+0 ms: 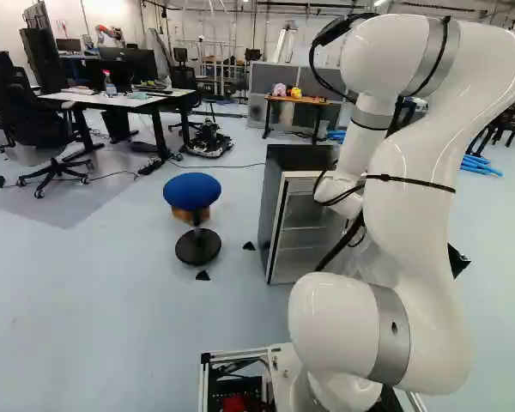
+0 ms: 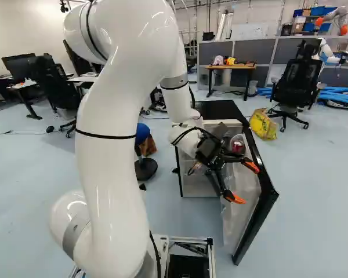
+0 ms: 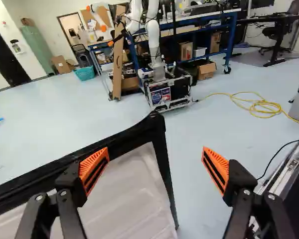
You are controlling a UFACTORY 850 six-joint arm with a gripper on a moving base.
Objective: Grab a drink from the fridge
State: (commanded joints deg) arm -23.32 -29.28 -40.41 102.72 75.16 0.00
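1. The white arm [image 2: 119, 179] fills the left of the right base view.
2. Right of centre there, the open fridge door [image 2: 265, 202] stands by the gripper [image 3: 155, 153], whose fingers are apart, holding nothing.
3. The red drink can [image 2: 238, 146], upper right of centre, should be smooth, fairly light and dentable; a gentle mid-body pinch suits.
4. The fridge [image 2: 217, 108] stands behind.
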